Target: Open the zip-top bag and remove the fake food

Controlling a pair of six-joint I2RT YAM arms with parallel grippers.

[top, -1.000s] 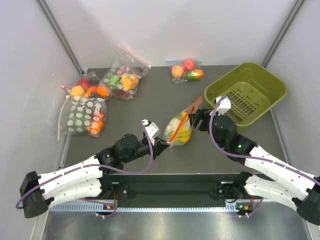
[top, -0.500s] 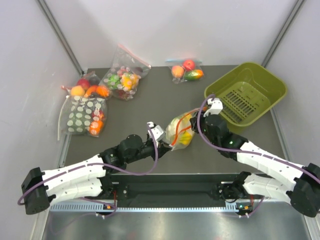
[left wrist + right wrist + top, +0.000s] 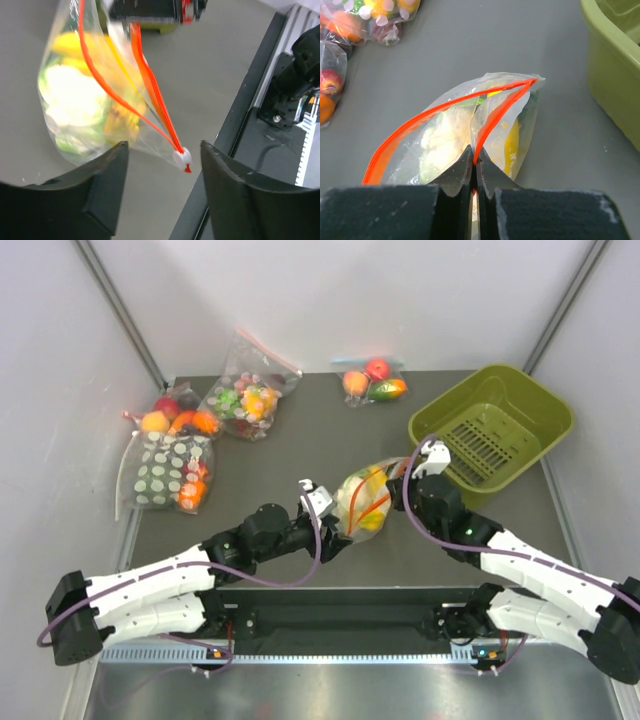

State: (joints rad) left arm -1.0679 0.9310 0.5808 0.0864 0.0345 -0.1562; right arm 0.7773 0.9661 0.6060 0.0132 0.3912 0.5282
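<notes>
Top external: spread the zip-top bag [image 3: 362, 502] wider than a second earlier, right gripper [image 3: 474, 155] clamped on its strip, left gripper [image 3: 164, 150] gaping, fake food [image 3: 75, 105] nearly reachable.

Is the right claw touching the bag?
Touching. The right wrist view shows the right gripper shut on one side of the bag's red zip edge.
</notes>
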